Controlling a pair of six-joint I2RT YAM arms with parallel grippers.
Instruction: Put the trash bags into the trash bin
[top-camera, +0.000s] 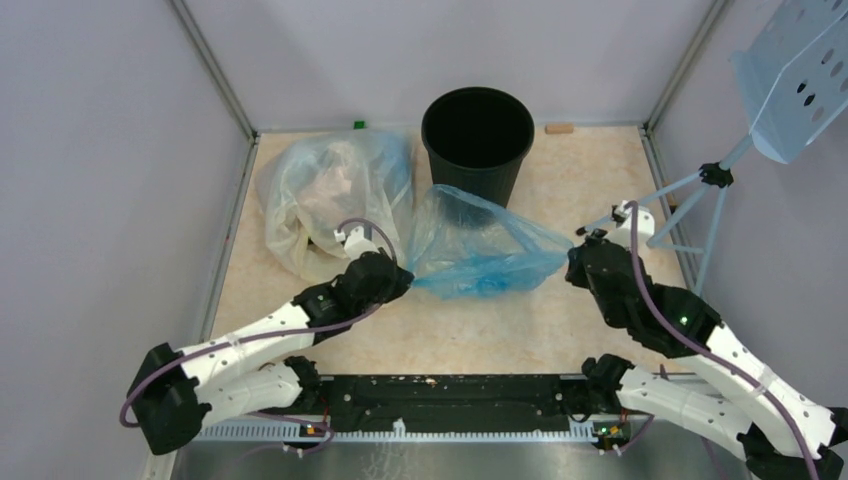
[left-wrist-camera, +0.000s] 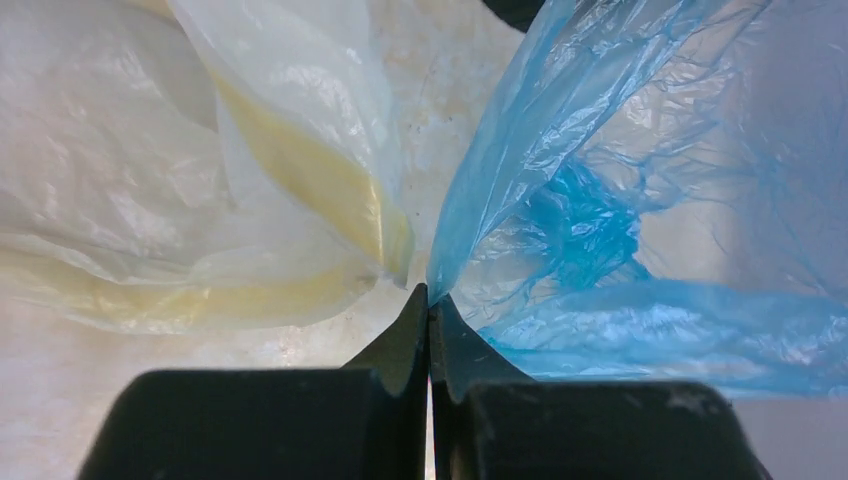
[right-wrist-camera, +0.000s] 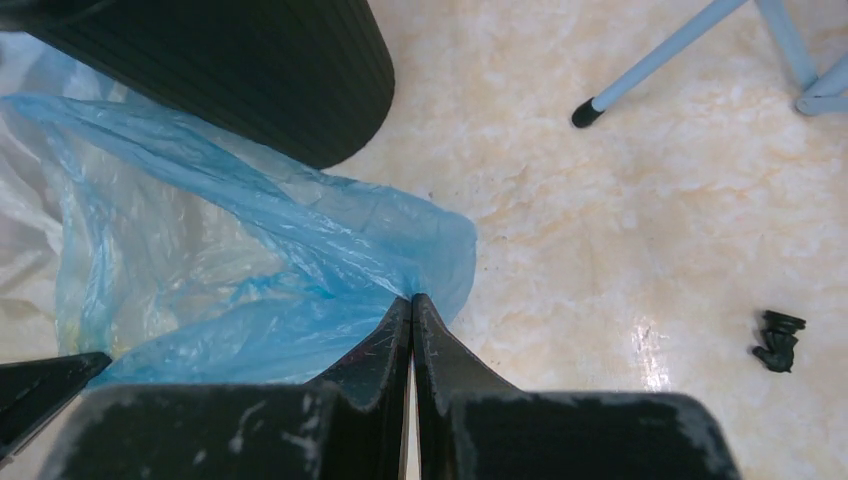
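The trash bin (top-camera: 478, 140) stands upright on the counter (top-camera: 470, 330), beyond both pincers and roughly midway between them. Its mouth is open to the top camera and its inside reads only as dark. The blue trash bag (top-camera: 480, 250) is outside the bin, spread between the two pincers, with its far edge against the foot of the bin's ribbed wall.

Beyond and to the outer side of the left pincer (top-camera: 405, 281) lies a clear yellowish bag (top-camera: 320, 195), touching the blue one. It holds something pale and crumpled that is too blurred by the film to name.

The left arm reaches forward and inward, low over the counter. Its pincer is pressed together on the near left corner of the blue film, which runs straight into the closed tips in the wrist view. The right arm reaches inward from the other side. The right pincer (top-camera: 574, 262) is likewise pressed together and is pinching the bag's right edge.

On the outer side of the right pincer stands a light-blue perforated stand (top-camera: 800, 80), cut off by the frame. A small black piece (right-wrist-camera: 778, 340) lies on the counter there, too small to identify. In the right wrist view, a dark wedge (right-wrist-camera: 45, 385) at the lower left edge is also cut off.
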